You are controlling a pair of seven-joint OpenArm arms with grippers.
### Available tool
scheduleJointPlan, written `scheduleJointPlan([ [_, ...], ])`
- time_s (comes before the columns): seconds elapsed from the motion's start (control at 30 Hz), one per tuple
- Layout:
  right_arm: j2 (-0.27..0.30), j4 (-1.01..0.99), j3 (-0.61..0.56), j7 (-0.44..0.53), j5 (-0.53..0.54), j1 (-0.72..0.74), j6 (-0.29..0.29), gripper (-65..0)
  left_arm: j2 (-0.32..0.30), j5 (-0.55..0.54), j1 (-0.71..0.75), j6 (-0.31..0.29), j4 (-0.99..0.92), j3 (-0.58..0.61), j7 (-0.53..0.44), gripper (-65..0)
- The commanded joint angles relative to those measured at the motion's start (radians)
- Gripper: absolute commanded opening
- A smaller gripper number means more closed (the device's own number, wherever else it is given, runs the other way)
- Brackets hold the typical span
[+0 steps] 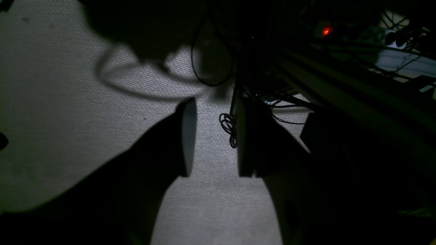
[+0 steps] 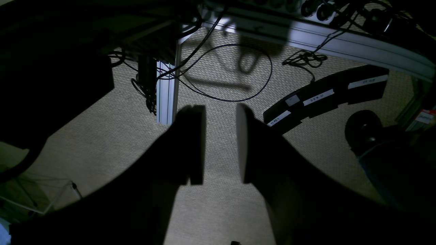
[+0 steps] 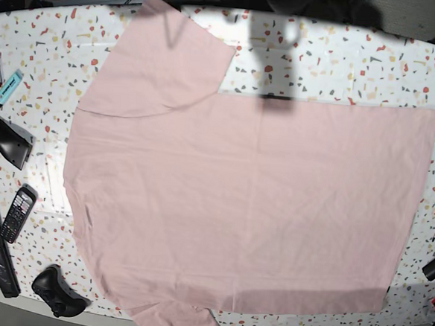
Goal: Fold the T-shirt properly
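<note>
T-shirt (image 3: 244, 202) spread flat, plain side up, across terrazzo table (image 3: 337, 59). Left gripper (image 1: 214, 136) and right gripper (image 2: 220, 144) both parted, empty (over carpeted floor (image 2: 102, 136)).

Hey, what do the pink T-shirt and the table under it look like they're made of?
The T-shirt looks like a soft matte knit, likely cotton: it lies flat with fine creases and no shine. The table looks like terrazzo or a printed imitation: white, smooth, speckled with red, grey and yellow chips.

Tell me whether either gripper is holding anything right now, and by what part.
Nothing: left gripper and right gripper are open and empty; the pale pink cotton T-shirt lies flat.
</note>
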Motion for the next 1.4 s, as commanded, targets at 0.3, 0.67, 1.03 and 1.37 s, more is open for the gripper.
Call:
scheduleJointPlan([
  [0.3,0.008,0.006,0.0,0.012,0.01,-0.002,0.008,-50.0,-0.005,-0.005,0.008,-0.005,0.005,-0.002,-0.001,-46.5],
  [0.67,0.008,0.006,0.0,0.019,0.01,-0.002,0.008,-50.0,-0.005,-0.005,0.008,-0.005,0.005,-0.002,-0.001,-46.5],
  [1.03,0.008,0.007,0.0,0.026,0.01,-0.005,0.008,-50.0,-0.005,-0.005,0.008,-0.005,0.005,-0.002,0.006,-46.5],
  [1.37,0.076,0.245,-0.001,0.008,0.016,-0.202,0.018,-50.0,-0.003,-0.037,0.183,-0.005,0.202,-0.002,0.042,-46.5],
])
